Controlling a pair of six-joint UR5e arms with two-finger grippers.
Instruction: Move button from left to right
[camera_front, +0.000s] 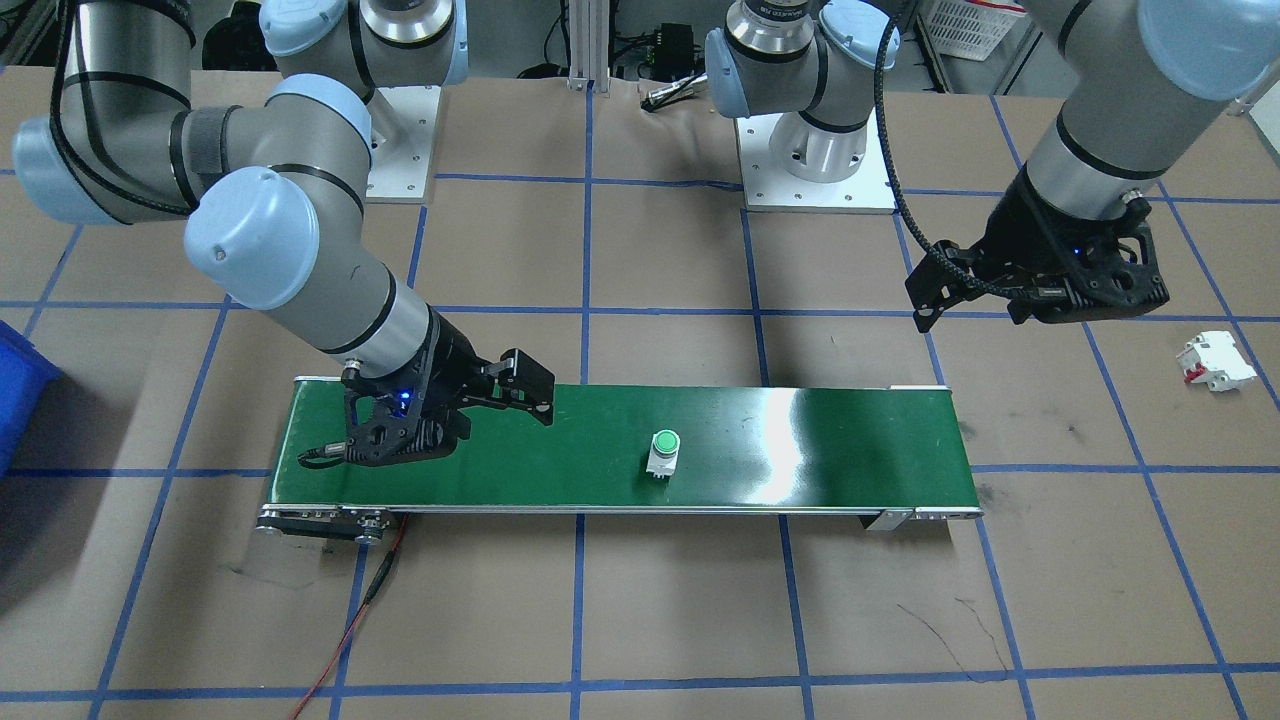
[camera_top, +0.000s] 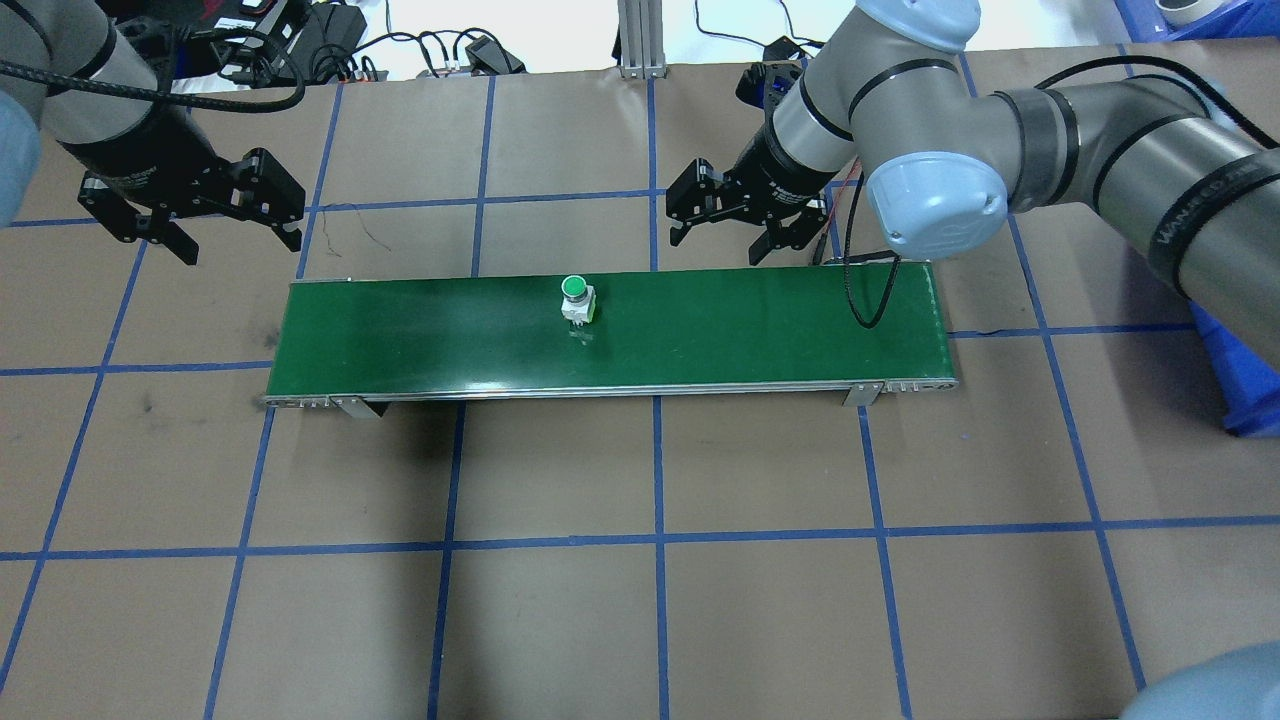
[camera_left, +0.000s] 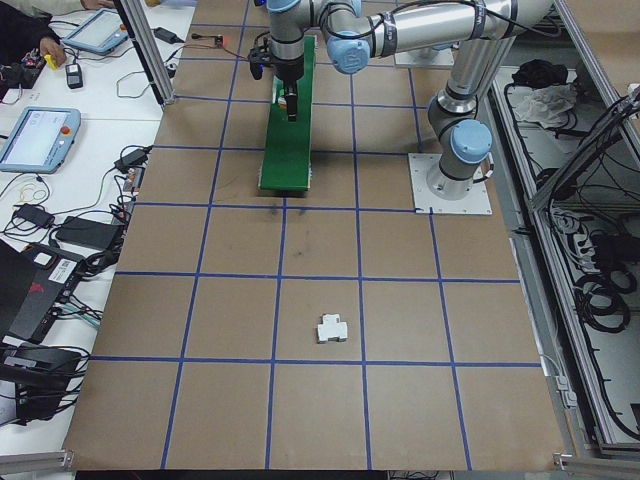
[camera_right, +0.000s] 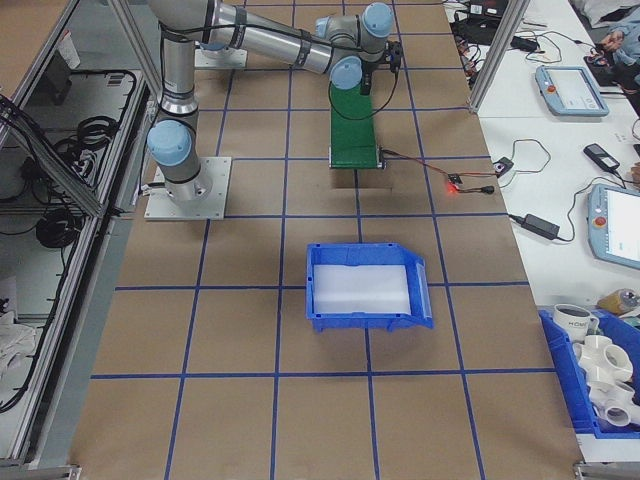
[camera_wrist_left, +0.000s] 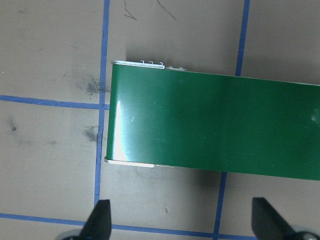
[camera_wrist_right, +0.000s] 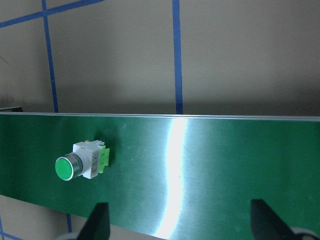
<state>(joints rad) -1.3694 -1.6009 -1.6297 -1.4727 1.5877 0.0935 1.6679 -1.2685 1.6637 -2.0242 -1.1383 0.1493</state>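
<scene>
The button (camera_top: 575, 298), with its round green cap and white body, stands upright on the green conveyor belt (camera_top: 760, 330), near the belt's middle and close to its far edge. My right gripper (camera_top: 716, 245) hangs open over the belt's right half, empty and apart from the button. In the right wrist view the button (camera_wrist_right: 82, 164) lies to the left, ahead of the open fingertips (camera_wrist_right: 97, 222). By the belt's left end, raised above the table, my left gripper (camera_top: 238, 245) is open and empty. Only the bare belt end (camera_wrist_left: 150, 115) shows in the left wrist view.
A white block with red parts (camera_front: 1215, 360) lies on the brown table off the belt's left end. A blue bin (camera_right: 365, 285) sits beyond the belt's right end. A red cable (camera_front: 350, 640) trails from the belt's motor end. Side tables hold tablets and cables.
</scene>
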